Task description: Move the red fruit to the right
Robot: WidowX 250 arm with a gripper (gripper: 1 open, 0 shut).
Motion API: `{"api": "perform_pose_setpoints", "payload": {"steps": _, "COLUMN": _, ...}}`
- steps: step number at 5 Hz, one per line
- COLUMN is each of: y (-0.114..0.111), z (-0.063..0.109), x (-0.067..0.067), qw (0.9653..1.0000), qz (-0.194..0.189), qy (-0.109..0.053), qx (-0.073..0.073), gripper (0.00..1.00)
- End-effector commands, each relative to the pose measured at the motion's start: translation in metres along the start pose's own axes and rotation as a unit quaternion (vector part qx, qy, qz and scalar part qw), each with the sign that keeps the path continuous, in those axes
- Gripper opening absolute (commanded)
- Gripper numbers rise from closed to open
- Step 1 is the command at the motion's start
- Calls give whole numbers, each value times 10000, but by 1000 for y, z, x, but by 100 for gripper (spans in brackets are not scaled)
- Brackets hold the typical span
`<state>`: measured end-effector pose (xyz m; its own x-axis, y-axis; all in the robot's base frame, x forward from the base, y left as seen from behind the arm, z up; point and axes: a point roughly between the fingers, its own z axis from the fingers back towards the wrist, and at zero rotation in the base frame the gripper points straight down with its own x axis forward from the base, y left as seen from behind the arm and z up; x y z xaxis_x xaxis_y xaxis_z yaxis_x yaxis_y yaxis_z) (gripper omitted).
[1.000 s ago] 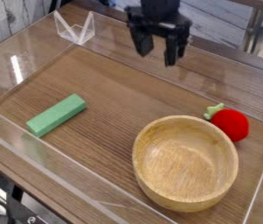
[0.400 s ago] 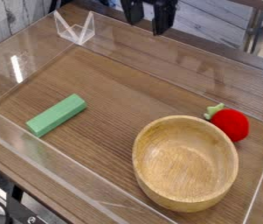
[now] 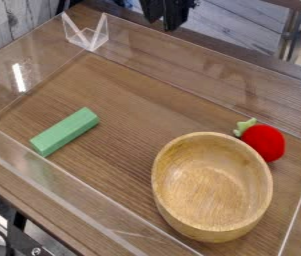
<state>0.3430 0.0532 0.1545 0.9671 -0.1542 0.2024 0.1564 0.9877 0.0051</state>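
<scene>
The red fruit (image 3: 266,143), small and round with a green leafy top, lies on the wooden table at the right. It rests just beyond the far right rim of the wooden bowl (image 3: 213,187). My gripper (image 3: 166,18) hangs at the top edge of the camera view, far from the fruit and to its upper left. Only its dark fingertips (image 3: 150,14) show, slightly apart with nothing between them. The rest of the arm is out of frame.
A green rectangular block (image 3: 65,131) lies at the left of the table. Clear plastic walls (image 3: 19,75) fence the work area, with a clear bracket (image 3: 83,33) at the back left. Bare wood lies between the block and the bowl.
My gripper has risen and drifted slightly left, so most of it has left the top of the frame. The fruit, bowl and block have not moved.
</scene>
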Motion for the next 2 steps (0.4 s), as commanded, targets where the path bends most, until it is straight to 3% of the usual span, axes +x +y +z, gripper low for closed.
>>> {"api": "perform_pose_setpoints", "payload": {"steps": 1, "y": 12, "z": 14, "x": 0, "qw": 9997, "qz": -42, "qy": -163, "qx": 187, "gripper": 100}}
{"api": "perform_pose_setpoints", "payload": {"steps": 2, "y": 17, "z": 8, "x": 1, "qw": 9996, "qz": -118, "qy": -113, "qx": 229, "gripper": 100}}
